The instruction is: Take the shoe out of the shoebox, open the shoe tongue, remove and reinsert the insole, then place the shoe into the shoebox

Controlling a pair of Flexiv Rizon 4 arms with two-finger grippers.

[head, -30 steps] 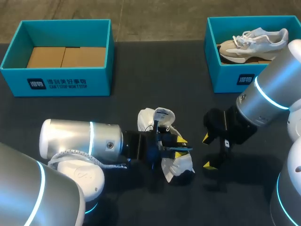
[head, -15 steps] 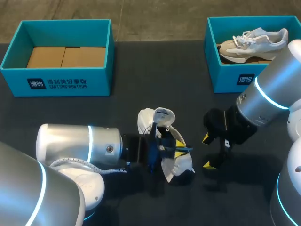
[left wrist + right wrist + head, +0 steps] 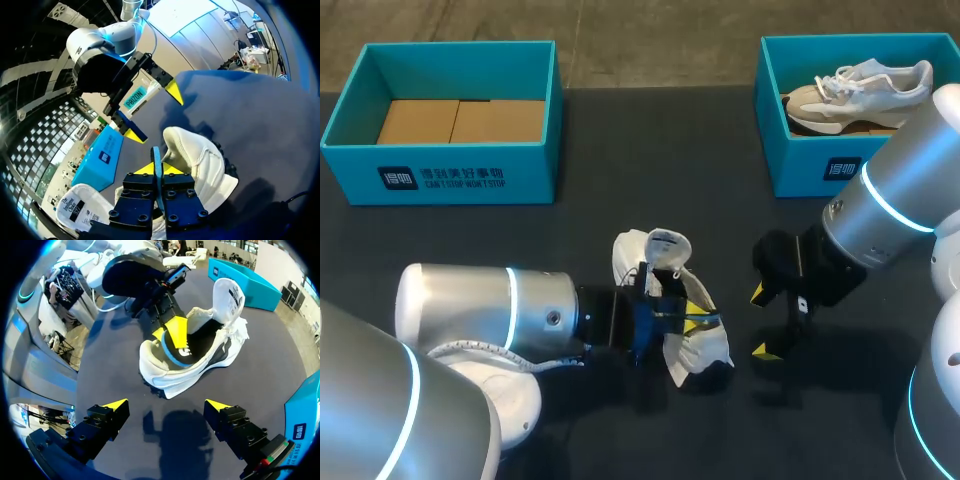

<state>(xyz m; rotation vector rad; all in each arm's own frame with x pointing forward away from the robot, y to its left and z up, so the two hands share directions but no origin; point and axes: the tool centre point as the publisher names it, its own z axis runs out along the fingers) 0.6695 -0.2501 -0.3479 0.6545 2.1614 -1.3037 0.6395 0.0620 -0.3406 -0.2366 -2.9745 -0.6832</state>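
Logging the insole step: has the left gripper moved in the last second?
Yes, slightly. The left gripper, shut on the thin blue insole, has drawn back toward its own arm, leftward in the head view against the white fabric shoe, which stays put.

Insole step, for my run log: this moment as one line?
shoe: on table, tongue open | left fingers: shut on insole in shoe | right fingers: open, beside shoe

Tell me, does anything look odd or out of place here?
The white shoe sits out on the table with its tongue pulled wide open, and the left claw pinches the blue insole inside it. Nothing looks spilled or broken.
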